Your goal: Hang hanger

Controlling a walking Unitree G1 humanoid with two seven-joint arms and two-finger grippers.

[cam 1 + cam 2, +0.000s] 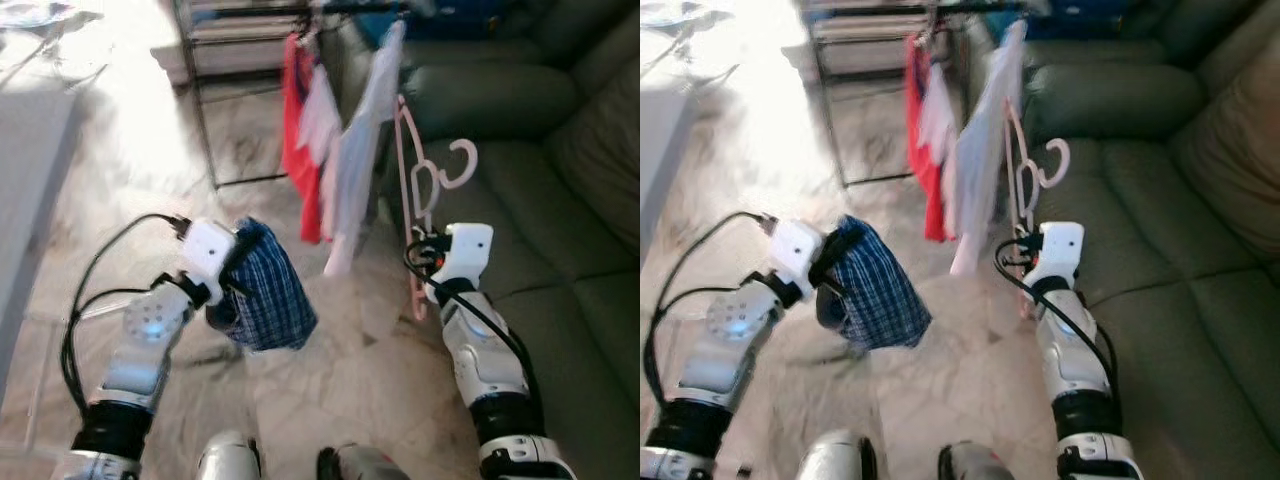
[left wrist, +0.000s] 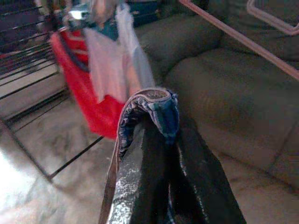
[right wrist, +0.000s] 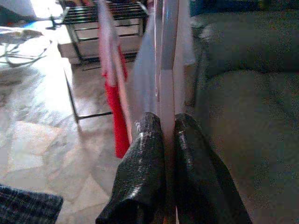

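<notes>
Grippers sit at mid-height in the frame: the left gripper (image 1: 232,268) clamps blue checked shorts (image 1: 268,290), kept off the floor, while the right gripper (image 3: 161,133) pinches the pink hanger (image 1: 418,190) at centre right, its hook up, probably for the drying rack (image 1: 245,20) at top centre, already hung with garments (image 1: 325,140).

The hanger (image 1: 425,190) is pale pink, and the cloth (image 1: 265,290) is a blue-and-white check. On the black rack (image 1: 205,120) hang a red garment (image 1: 298,130) and white ones (image 1: 360,140); the sofa (image 1: 540,150) is dark grey-green and the floor (image 1: 130,150) pale marbled stone.
</notes>
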